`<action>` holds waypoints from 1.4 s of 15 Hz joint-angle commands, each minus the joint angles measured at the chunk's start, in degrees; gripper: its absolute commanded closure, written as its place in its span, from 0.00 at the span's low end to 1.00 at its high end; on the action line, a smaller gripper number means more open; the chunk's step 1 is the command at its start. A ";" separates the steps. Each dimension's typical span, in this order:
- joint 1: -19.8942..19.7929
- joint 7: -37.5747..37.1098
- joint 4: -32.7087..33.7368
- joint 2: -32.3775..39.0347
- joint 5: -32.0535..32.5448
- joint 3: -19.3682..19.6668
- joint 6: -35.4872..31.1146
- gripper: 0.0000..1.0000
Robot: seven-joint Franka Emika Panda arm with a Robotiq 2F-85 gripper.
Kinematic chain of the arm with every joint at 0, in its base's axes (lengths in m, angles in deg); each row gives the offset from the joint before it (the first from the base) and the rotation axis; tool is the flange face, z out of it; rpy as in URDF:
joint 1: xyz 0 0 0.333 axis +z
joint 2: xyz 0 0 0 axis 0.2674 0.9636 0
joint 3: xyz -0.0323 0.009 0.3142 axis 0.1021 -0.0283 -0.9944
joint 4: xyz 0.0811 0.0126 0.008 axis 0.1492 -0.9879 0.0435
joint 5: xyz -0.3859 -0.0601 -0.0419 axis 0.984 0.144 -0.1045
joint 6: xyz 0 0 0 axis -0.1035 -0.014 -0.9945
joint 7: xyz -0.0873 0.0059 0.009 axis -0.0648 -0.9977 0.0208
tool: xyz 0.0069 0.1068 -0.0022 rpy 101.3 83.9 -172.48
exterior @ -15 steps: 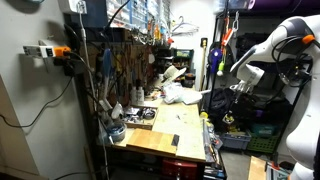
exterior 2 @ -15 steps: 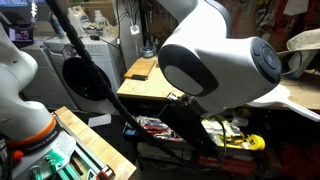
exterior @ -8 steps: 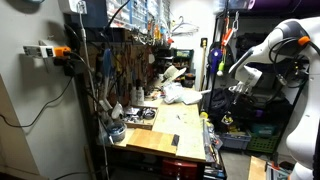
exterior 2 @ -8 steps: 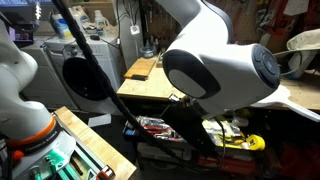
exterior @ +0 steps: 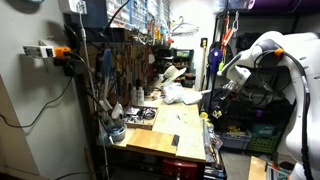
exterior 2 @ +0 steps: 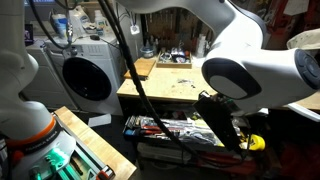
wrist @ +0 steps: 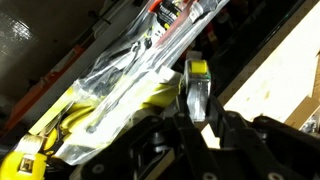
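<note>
White, rounded arm (exterior 2: 262,62) shells with grey round joint caps; black cables (exterior 2: 133,62) alongside; matte black gripper (wrist: 196,108).

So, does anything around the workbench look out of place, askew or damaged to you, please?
Nothing looks spilled or broken. A crumpled white cloth lies in a loose heap on the wooden workbench, and the clear plastic bags of tools near the gripper are piled askew, overlapping at angles.

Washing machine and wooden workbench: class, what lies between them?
A black cable hangs across the gap between the washing machine and the wooden workbench, seen in an exterior view.
</note>
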 commanded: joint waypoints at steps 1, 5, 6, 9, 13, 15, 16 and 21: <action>-4.74 -5.34 10.56 8.27 -4.44 -3.29 3.82 0.91; -9.62 -7.41 18.03 15.29 -9.33 -6.47 5.05 0.91; -10.82 -8.92 19.83 17.10 -10.33 -6.91 5.54 0.91; -10.67 -10.18 17.78 16.04 -8.83 -7.29 3.28 0.93; -11.28 -10.39 18.90 17.17 -8.71 -7.83 3.49 0.76; -11.03 -10.38 18.95 16.95 -8.73 -8.01 3.51 0.76; -10.79 -12.27 20.14 18.00 -9.43 -8.05 2.60 0.92; -12.25 -28.38 31.57 26.66 -10.82 -8.98 1.99 0.92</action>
